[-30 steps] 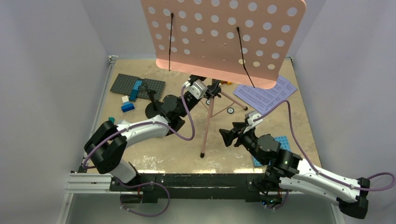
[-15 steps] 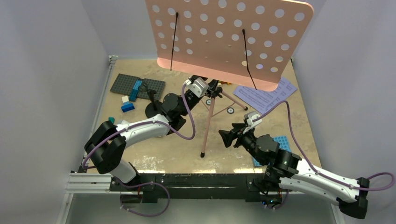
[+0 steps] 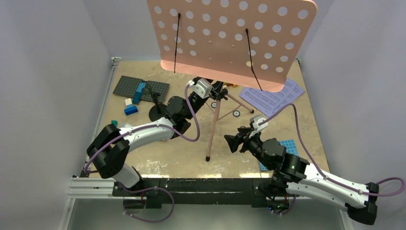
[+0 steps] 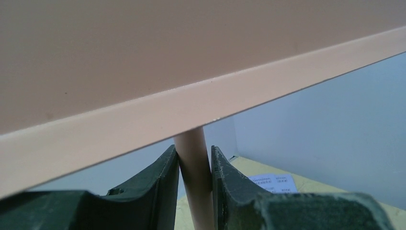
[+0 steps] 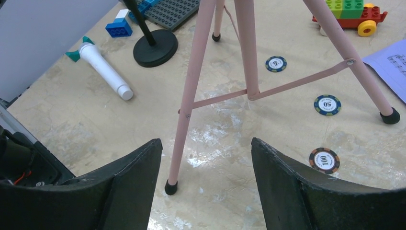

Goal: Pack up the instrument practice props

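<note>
Left gripper (image 4: 194, 160) is tucked right up under the hole-dotted desk, and its fingers (image 4: 158, 191) press the pole of the pink music stand (image 3: 230, 38) from both sides. It is clamped on the pole, just below the desk's lip. The stand is upright in the middle of the surface (image 3: 158, 158), with all three rubber feet down. Right gripper (image 5: 206, 143) hangs low in front of the near leg, jaws wide apart, holding nothing. Over on the far right, the lavender sheet-music pages (image 3: 272, 98) lie flat beside a tripod leg. The microphone (image 5: 103, 64) lies on its side to the left, near the round base of the black mic stand (image 5: 155, 48) (that one is upright). Three poker chips (image 5: 326, 105) dot the surface around the legs, and a toy brick car (image 5: 352, 12) sits behind them.
</note>
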### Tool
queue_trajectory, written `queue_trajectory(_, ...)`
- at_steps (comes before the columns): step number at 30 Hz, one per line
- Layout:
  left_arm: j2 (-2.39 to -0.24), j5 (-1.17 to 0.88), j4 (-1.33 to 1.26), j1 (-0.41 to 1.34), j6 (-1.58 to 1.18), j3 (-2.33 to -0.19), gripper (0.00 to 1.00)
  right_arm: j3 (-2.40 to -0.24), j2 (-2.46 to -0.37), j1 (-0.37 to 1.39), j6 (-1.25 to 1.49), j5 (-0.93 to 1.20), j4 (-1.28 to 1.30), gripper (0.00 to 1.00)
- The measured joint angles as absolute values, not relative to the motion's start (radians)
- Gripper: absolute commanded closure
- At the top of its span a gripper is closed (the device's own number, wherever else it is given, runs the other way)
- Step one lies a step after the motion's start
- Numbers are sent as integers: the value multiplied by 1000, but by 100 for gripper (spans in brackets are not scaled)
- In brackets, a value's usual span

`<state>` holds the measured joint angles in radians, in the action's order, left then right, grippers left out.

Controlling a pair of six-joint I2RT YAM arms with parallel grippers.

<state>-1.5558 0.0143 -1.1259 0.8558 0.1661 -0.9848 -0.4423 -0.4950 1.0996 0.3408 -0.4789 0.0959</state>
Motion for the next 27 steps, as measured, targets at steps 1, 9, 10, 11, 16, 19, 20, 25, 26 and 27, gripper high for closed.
queue_trajectory(1,-1556,19,-1128,856,161,-979,100,-442,-495,1100,341,-479,100,26)
queue_trajectory(9,-1504,65,-1134,855,102,-920,100,-442,-477,1100,347,-480,94,13)
queue_trajectory(10,-1493,71,-1125,855,93,-912,100,-442,-476,1100,346,-483,80,11)
queue_trajectory(11,-1479,77,-1112,855,86,-906,100,-442,-476,1100,344,-488,61,11)
queue_trajectory(16,-1406,94,-997,849,39,-897,100,-447,-521,1079,300,-532,-44,10)
queue_trajectory(19,-1353,88,-896,849,5,-897,100,-469,-584,1038,277,-535,-75,10)
queue_trajectory(20,-1331,84,-862,849,-7,-896,100,-477,-602,1026,270,-534,-84,10)
queue_trajectory(25,-1217,56,-740,852,-50,-857,100,-484,-637,991,241,-516,-126,9)
queue_trajectory(26,-1195,51,-726,853,-60,-845,100,-484,-640,984,235,-504,-136,9)
queue_trajectory(27,-1174,47,-716,853,-68,-833,100,-485,-642,978,231,-495,-147,9)
